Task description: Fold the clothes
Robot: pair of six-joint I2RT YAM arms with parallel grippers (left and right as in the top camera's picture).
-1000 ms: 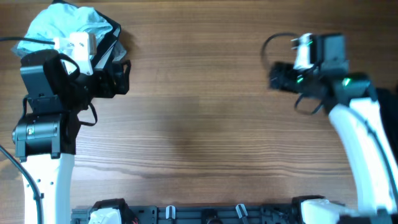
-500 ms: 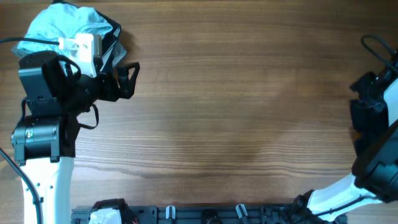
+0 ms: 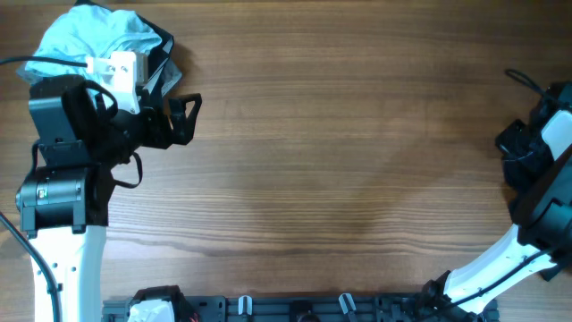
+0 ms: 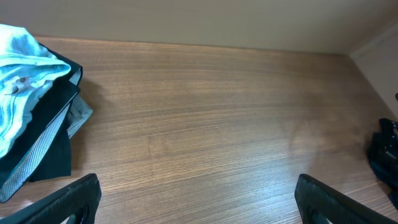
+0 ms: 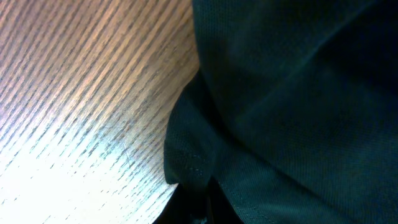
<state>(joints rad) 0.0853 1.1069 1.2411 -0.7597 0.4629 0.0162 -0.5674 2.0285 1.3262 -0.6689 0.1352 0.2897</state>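
1. Since the middle of the desk (image 3: pixel 313 179) lies bare, we judge that the folding itself has not begun: no garment is spread flat and no fold is made.
2. The black shirt (image 5: pixel 298 93) is at the right edge of the desk. The right wrist view shows it close up as rumpled dark cloth with a stitched hem resting on the wood. From overhead we cannot make it out beneath the right arm.
3. The right gripper (image 3: pixel 517 150) is at that same right edge with its jaws closed. The cloth bunches toward the bottom of the wrist view, where the fingers would meet, so we take it that a fold near the hem is pinched. The fingers themselves are hidden by fabric.
4. The left gripper (image 3: pixel 189 116) hovers near the far left corner of the desk, its jaws spread as wide as they go, holding nothing and facing across the bare wood.
5. In that corner lies a heap with a light-blue garment (image 3: pixel 94 36) on top and a grey striped garment (image 4: pixel 37 155) and a dark piece beneath. None of these is the piece we are to fold.
6. Nearly everything is left, by our reckoning. The shirt must come to the middle of the desk, be spread flat, and then have its sleeves and body folded.
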